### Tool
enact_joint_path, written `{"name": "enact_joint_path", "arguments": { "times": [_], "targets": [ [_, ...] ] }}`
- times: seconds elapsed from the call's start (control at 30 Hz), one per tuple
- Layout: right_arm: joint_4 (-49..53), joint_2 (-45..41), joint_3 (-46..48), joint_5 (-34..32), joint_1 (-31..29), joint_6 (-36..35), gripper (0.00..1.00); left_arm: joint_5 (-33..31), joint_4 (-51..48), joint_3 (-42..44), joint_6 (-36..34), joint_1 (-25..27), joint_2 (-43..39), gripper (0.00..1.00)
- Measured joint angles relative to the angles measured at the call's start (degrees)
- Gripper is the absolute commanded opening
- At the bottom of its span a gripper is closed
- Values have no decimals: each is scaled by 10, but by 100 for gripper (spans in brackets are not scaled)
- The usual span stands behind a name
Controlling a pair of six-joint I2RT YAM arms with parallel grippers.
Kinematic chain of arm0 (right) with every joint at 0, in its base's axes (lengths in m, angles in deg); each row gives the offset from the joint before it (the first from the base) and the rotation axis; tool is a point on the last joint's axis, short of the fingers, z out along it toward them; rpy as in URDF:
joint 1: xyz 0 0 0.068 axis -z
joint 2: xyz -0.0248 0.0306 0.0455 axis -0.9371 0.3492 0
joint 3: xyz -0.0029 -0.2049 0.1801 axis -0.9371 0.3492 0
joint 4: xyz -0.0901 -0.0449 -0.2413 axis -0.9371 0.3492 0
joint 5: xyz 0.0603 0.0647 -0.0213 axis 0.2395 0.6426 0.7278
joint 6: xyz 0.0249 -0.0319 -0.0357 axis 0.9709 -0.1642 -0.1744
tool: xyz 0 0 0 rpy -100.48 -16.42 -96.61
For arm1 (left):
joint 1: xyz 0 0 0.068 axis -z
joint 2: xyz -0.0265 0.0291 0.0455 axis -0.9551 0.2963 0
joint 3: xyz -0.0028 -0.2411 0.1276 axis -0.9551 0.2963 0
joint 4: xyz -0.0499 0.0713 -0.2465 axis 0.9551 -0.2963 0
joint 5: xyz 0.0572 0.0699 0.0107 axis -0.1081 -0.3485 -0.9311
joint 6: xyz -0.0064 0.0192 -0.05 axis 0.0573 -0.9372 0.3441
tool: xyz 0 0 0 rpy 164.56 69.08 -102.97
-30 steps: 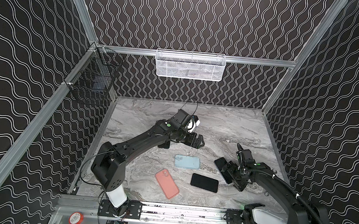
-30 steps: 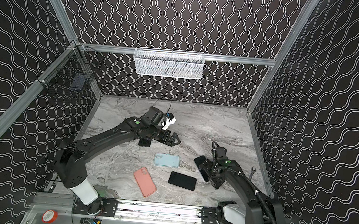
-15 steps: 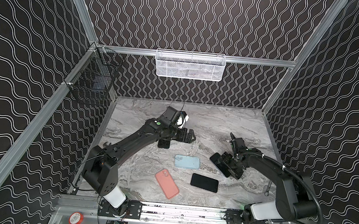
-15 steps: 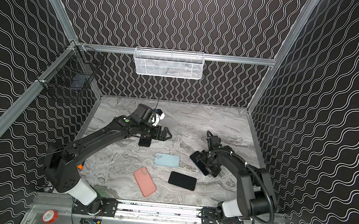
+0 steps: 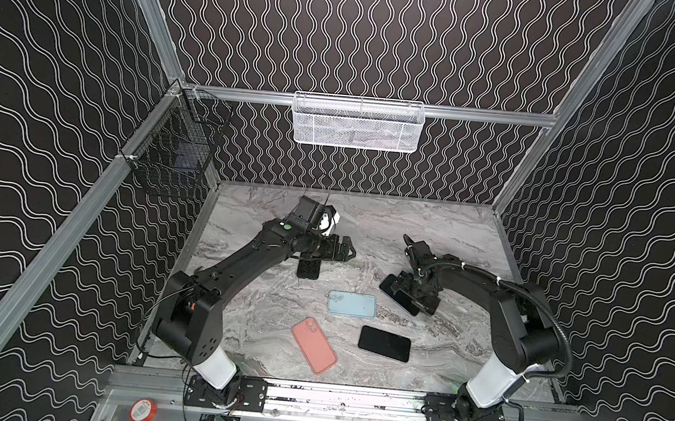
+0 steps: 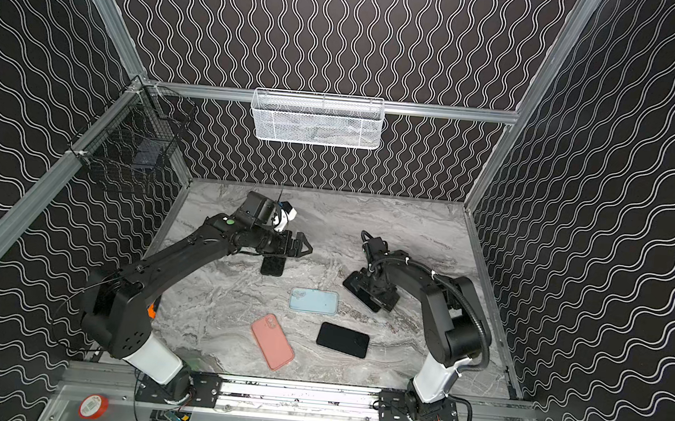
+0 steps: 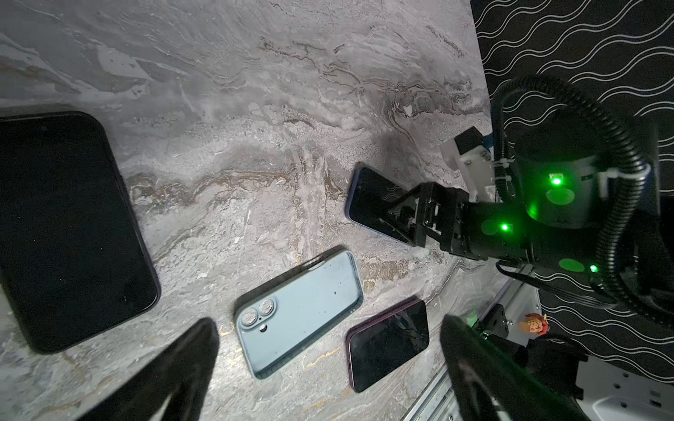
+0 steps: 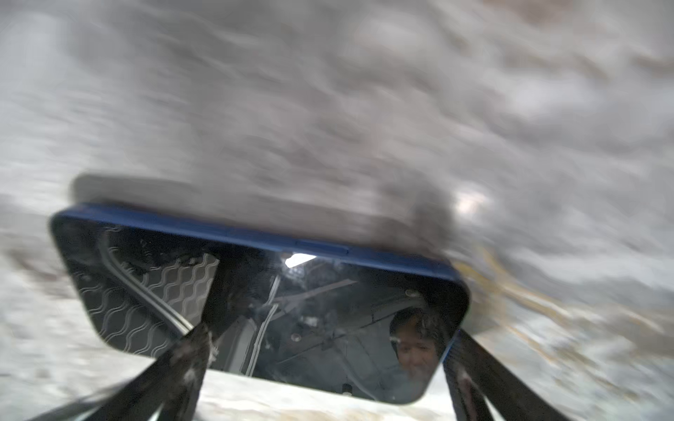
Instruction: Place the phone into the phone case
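The left gripper [image 5: 348,249] is drawing back leftward, spread open and empty above a black phone [image 5: 308,268], while the blue case [image 5: 352,304] is lying in the middle and, just right of it, the right gripper [image 8: 326,333] is sliding the navy phone [image 5: 390,290] along the table, jaws released.

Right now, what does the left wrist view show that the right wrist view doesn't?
Only left wrist: a black phone, the light blue phone case, a purple-rimmed phone, the open left tool. Only right wrist: the blue-rimmed phone's side button and reflections on its screen. Both: that phone under the open right tool, on the marble table.
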Motion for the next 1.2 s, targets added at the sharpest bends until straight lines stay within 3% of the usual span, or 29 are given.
{"name": "enact_joint_path", "arguments": {
  "times": [0.2, 0.57, 0.9, 1.2],
  "targets": [
    [-143, 37, -43, 43, -10, -11, 99, 4, 5, -7, 0, -3, 1, 99],
    [-148, 22, -55, 68, -7, -56, 99, 11, 19, 11, 0, -32, 8, 98],
    [-182, -57, 19, 174, 67, -103, 99, 89, 88, 8, 12, -32, 112, 94],
    [-270, -50, 85, 291, 99, -96, 99, 144, 160, 5, 43, -30, 192, 93]
  ]
}}
